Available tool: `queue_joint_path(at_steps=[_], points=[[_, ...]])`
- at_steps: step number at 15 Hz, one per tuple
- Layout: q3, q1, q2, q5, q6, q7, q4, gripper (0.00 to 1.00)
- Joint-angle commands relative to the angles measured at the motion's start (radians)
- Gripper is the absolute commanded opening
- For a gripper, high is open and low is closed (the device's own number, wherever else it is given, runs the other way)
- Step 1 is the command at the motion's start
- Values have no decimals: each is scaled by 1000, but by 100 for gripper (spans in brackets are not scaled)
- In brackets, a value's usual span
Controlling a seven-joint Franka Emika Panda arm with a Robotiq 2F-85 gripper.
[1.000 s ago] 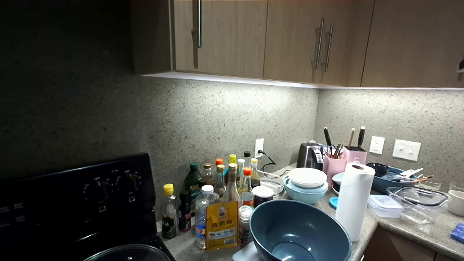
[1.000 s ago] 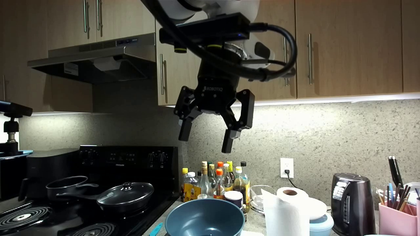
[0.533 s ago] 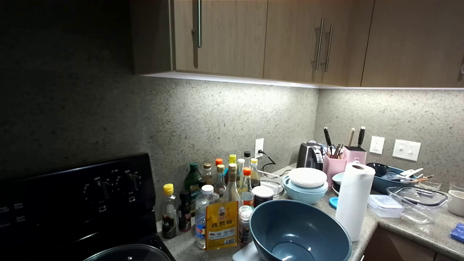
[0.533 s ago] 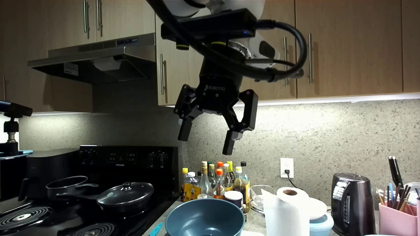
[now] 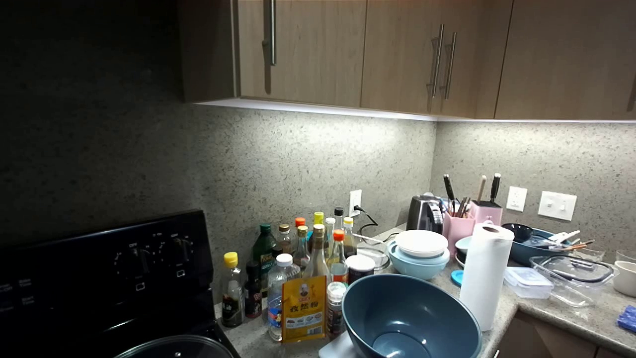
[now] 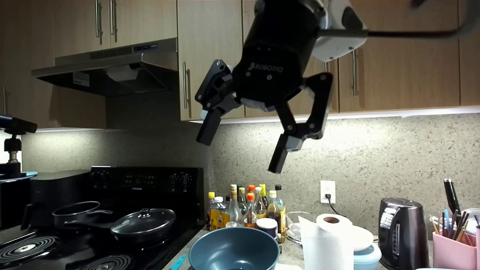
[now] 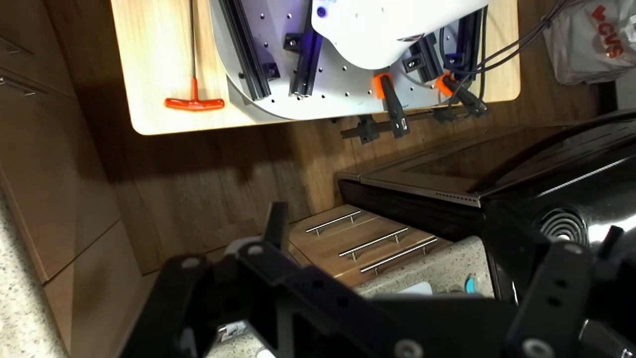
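My black gripper [image 6: 240,156] hangs in the air in an exterior view, tilted, its two fingers spread wide with nothing between them. Below it on the counter sits a large dark blue bowl [image 6: 234,249], also seen in the other view as an open, hollow bowl [image 5: 412,318]. Several sauce bottles [image 6: 234,210] cluster behind the bowl, under the fingertips but well apart from them. A yellow packet [image 5: 304,311] leans in front of those bottles. In the wrist view the fingers frame wooden drawers [image 7: 348,238] and a speckled counter corner [image 7: 467,258]; no object is touched.
A paper towel roll [image 6: 326,243] stands right of the bowl, near a kettle [image 6: 403,232] and pink utensil holder [image 6: 455,251]. Left is the stove with a lidded pan [image 6: 144,227] under a range hood [image 6: 108,67]. Upper cabinets [image 6: 397,56] rise behind the arm. An orange-handled tool [image 7: 194,103] lies by the robot's base.
The gripper has risen, looks larger and leans more, with its fingertips about as far across the picture as before and its body swung rightward. The camera bar above it has left the picture. Counter items have not moved.
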Motion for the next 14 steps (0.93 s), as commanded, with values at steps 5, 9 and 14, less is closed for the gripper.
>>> queue_joint_path(at_steps=[5,9,14], points=[[-24,-11,5,-17,-64,-22,39,100],[-38,-11,24,-17,-75,-35,65,100],[-74,5,71,-4,-63,-63,138,100]])
